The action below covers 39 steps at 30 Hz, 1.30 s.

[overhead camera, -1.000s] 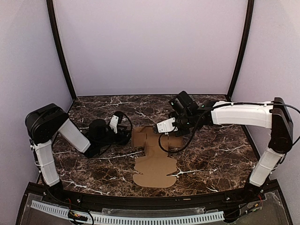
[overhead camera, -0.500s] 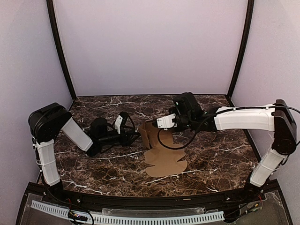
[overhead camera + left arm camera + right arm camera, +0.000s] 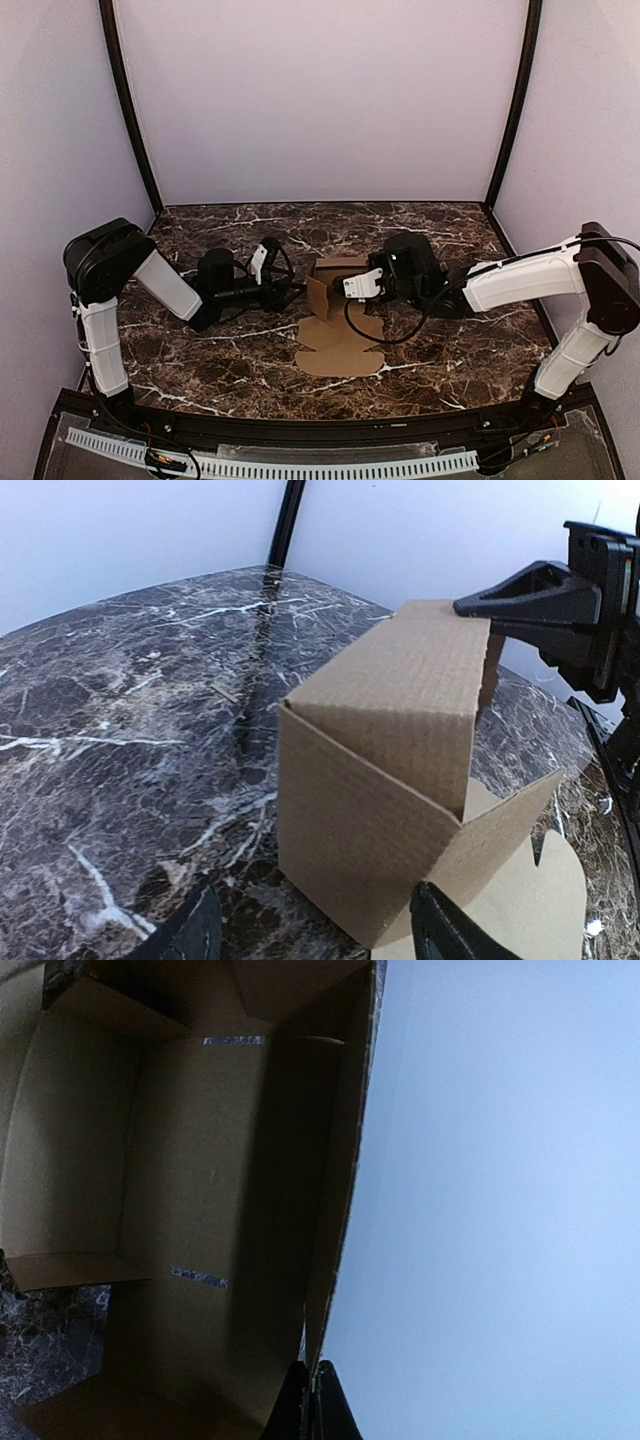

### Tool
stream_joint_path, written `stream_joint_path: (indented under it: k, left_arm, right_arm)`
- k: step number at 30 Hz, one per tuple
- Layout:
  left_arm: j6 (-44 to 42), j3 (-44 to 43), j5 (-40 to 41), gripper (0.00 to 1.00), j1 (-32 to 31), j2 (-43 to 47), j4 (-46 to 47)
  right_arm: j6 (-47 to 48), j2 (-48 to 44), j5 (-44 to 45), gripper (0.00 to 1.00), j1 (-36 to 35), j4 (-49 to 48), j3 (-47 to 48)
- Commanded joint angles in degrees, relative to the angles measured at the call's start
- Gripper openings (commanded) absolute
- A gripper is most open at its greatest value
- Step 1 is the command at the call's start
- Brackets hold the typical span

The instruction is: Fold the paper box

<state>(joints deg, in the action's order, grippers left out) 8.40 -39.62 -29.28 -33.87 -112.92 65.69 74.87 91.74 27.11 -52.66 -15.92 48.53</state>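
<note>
I am clamping my right gripper (image 3: 310,1400) shut on a wall edge of the box (image 3: 380,780), which is now standing as a half-formed cube just ahead of the open, empty jaws of my left gripper (image 3: 293,291), whereas a second ago it was only partly raised, so the walls are taking shape.

The paper box (image 3: 333,285) is plain brown corrugated cardboard, partly erected. The far portion stands as an open cube-like form: side walls upright, one panel folded over the top, one corner flap angled outward. The near portion lies flat on the surface (image 3: 200,340), ending in rounded tabs. The interior is bare, with fold lines and slots visible. It sits mid-surface.
</note>
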Motion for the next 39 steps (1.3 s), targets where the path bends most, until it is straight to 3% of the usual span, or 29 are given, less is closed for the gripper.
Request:
stream_joint_path:
  k: [1,18,31,39]
  left_arm:
    - [-3.4,-2.1,-1.2,0.66,-3.1,-0.3,-6.9]
    - [-5.8,-4.9,9.4,0.65,-9.7,-1.9,-11.1]
    - [-4.6,-5.6,24.5,0.51,-14.5,-4.5,-3.2]
    - [-6.8,-4.8,34.5,0.43,-16.9,-6.4,6.3]
  right_arm:
    - [0.6,-3.1,1.7,0.0,-1.6,-7.1,-2.9]
    - [1.4,-5.3,2.7,0.0,-3.9,-8.3,-9.9]
    - [-0.1,-5.7,4.2,0.0,-6.5,-4.2,-10.8]
    - [-0.6,-5.6,4.7,0.02,-7.9,-0.8,-10.8]
